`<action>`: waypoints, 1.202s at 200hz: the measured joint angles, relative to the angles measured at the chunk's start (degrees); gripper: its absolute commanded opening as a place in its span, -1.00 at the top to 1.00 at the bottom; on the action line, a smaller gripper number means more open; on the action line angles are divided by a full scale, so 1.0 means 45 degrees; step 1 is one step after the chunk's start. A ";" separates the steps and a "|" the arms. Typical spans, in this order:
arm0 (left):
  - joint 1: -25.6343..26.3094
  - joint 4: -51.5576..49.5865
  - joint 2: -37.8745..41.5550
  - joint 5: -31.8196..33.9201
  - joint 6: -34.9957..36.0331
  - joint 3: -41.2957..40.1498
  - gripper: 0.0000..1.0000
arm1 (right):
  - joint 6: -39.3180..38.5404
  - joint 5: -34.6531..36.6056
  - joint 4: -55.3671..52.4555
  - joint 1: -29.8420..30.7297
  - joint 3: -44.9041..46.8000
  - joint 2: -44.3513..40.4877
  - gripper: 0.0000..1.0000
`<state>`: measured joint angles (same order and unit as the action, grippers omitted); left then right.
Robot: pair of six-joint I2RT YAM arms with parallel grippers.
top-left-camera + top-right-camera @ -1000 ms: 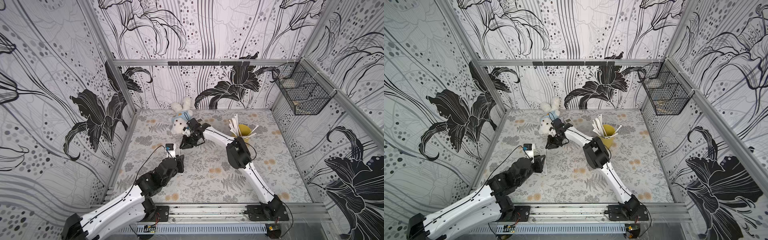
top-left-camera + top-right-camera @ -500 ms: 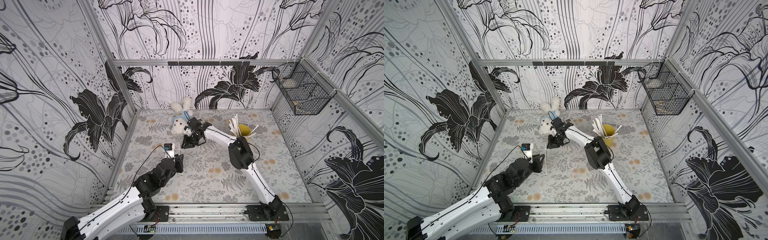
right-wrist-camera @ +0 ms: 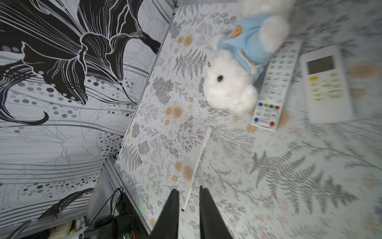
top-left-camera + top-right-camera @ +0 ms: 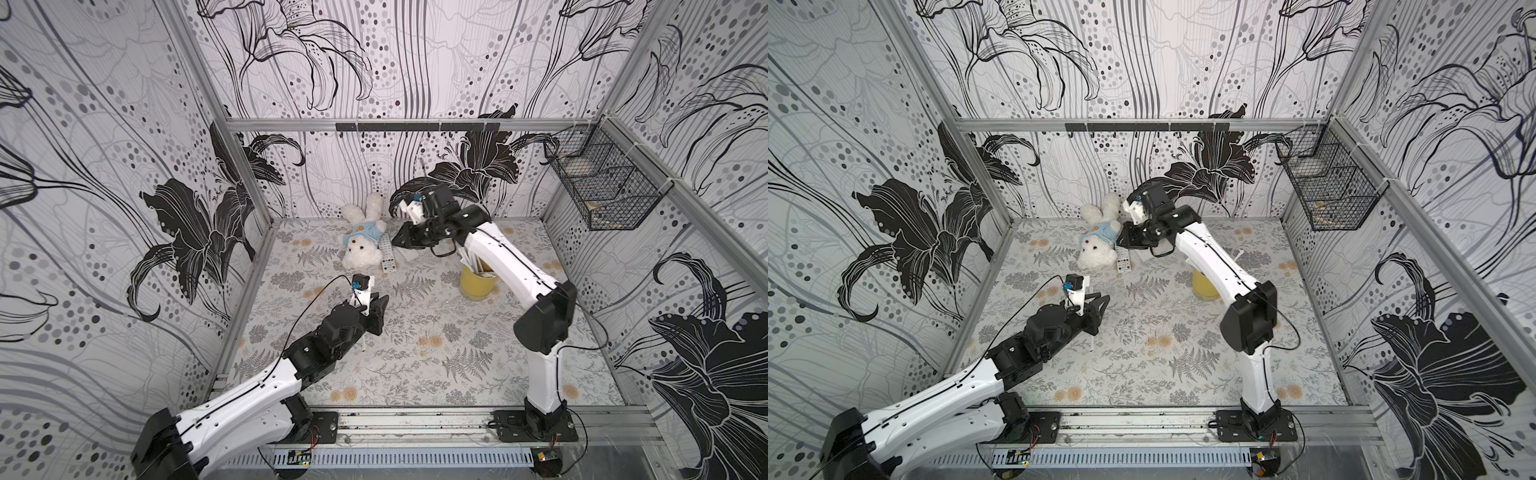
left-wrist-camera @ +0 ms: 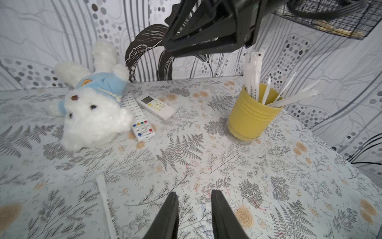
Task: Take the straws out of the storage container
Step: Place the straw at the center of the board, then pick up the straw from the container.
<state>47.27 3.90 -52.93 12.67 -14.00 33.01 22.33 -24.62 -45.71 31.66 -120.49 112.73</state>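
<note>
We see a patterned surface (image 4: 436,365) walled in by flowered panels, with two robot arms reaching in from the near edge. A yellow cup (image 5: 251,115) stands upright toward the far right side. A bunch of white paper-wrapped straws (image 5: 253,72) stands in it, leaning on its rim. One loose straw (image 3: 198,161) lies flat on the surface just beside the left arm, well apart from the cup. A white teddy bear (image 4: 361,245) in a blue shirt lies at the far end, with two white remotes (image 5: 140,118) just beside it.

Over the last second the right claw (image 4: 397,242) has lifted from low beside the teddy bear to a spot high above the far end, and its forearm crosses over the cup. Its jaws stand a little apart with nothing between them. The loose straw shows through the gap only because it lies far below. The left claw (image 5: 193,193) has crept a little forward, well above the surface, jaws parted and empty.

We judge the task barely begun: one straw is out and the rest wait in the cup. The raised, empty right claw looks ready to swing back to the cup for another.
</note>
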 measured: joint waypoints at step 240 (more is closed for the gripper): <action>0.0408 1.0860 -1.3075 -0.3774 -0.1069 0.6615 0.34 | -0.1880 0.4789 0.3031 -0.2268 0.8102 -0.6941 0.10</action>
<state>49.10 52.77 -111.77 -4.32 -18.81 62.78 13.87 -3.07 -32.08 21.45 -84.03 81.49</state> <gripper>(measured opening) 0.332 0.452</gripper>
